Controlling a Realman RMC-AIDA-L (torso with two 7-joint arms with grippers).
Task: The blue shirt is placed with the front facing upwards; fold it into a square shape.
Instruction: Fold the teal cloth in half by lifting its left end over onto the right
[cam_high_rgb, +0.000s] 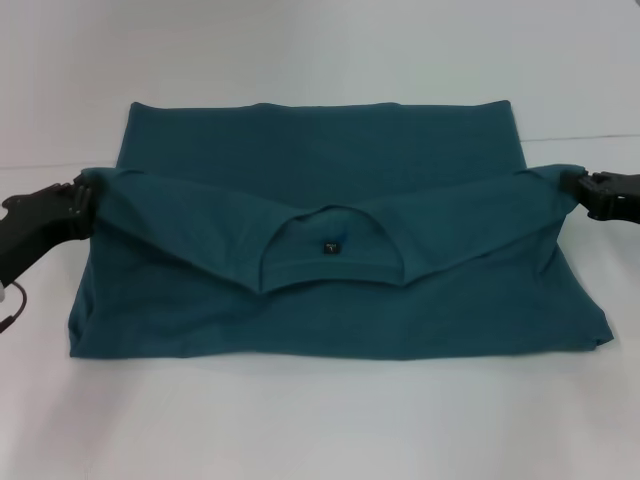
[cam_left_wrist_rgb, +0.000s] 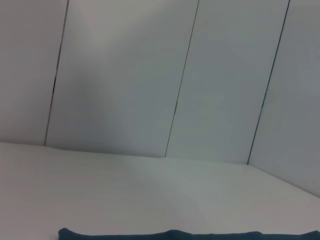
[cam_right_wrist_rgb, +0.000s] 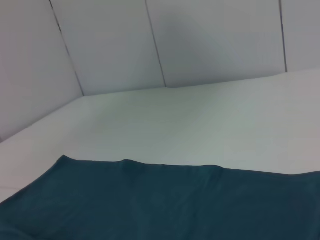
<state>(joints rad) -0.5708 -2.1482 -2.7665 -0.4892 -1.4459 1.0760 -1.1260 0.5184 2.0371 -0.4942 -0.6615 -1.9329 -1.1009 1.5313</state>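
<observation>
The blue shirt (cam_high_rgb: 330, 300) lies spread across the white table (cam_high_rgb: 320, 420) with its plain teal side up. Its collar part is lifted and doubled over the body, and the neck opening with a small dark label (cam_high_rgb: 333, 245) sags in the middle. My left gripper (cam_high_rgb: 86, 196) is shut on the shirt's left shoulder corner. At the opposite side my right gripper (cam_high_rgb: 586, 186) is shut on the right shoulder corner, and the cloth hangs between the two. A thin strip of the shirt (cam_left_wrist_rgb: 190, 235) shows in the left wrist view. Its far edge (cam_right_wrist_rgb: 150, 200) shows in the right wrist view.
Bare white table surrounds the shirt, with a wide band (cam_high_rgb: 320, 60) behind it and another in front. Panelled grey walls (cam_left_wrist_rgb: 175, 75) stand beyond the table's far edge. A table seam (cam_high_rgb: 580, 138) runs to the right of the shirt.
</observation>
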